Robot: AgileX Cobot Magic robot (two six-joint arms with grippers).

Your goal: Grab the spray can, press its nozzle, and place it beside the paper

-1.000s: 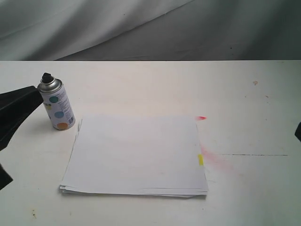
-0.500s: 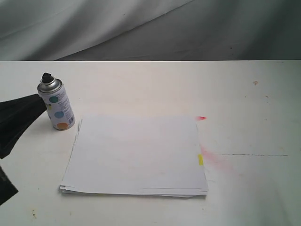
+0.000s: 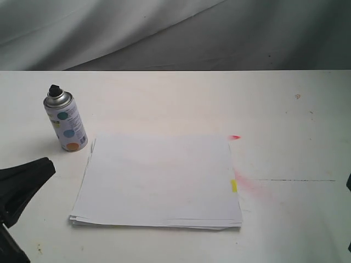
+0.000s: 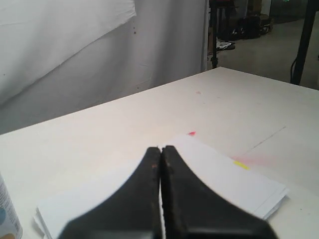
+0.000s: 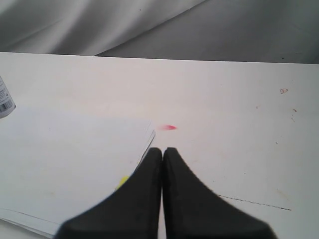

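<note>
The spray can [image 3: 66, 121] stands upright on the white table, just beyond the far left corner of the paper [image 3: 159, 181], with its black nozzle [image 3: 54, 89] on top. A sliver of the can [image 4: 7, 215] shows at the edge of the left wrist view. My left gripper [image 3: 48, 165] hangs near the table's front left, apart from the can, its jaws shut on nothing [image 4: 161, 149]. Shut and empty too, my right gripper [image 5: 162, 149] hovers well to the right of the paper.
A red spot [image 3: 235, 137] and a pink smear [image 3: 253, 186] stain the table right of the paper. A thin dark line [image 3: 296, 180] runs further right. Grey cloth [image 3: 164, 33] hangs behind the table's far edge.
My left gripper has drawn back from the can toward the table's front edge. The can stays standing where it was. The paper has not moved.
</note>
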